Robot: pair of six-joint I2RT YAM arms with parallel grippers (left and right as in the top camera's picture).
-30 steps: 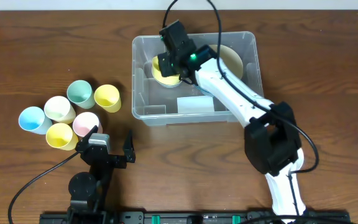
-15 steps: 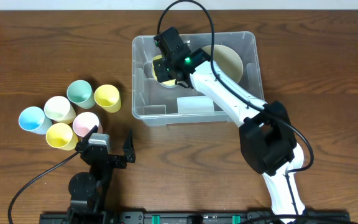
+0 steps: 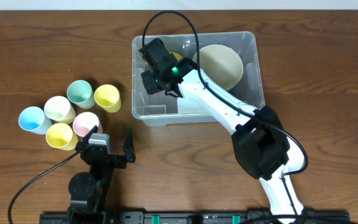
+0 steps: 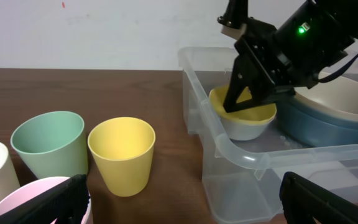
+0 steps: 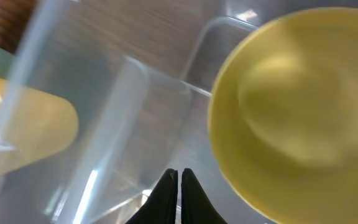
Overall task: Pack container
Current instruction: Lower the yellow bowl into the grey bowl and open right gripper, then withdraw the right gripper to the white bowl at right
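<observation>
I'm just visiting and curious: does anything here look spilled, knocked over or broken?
Nothing stands out. The cups stand upright beside the container, the bowls sit upright inside it, and nothing is spilled. The right gripper is shut, empty, next to the yellow bowl.

a robot test bench, likely a lab: wooden table (image 3: 328, 74), plain white wall (image 4: 104, 31), black mounting rail (image 3: 179, 218).

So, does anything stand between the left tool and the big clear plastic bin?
Nothing visible does. Bare wooden table lies between the open left tool and the large clear rectangular plastic bin; the pastel plastic cups stand off to the side.
</observation>
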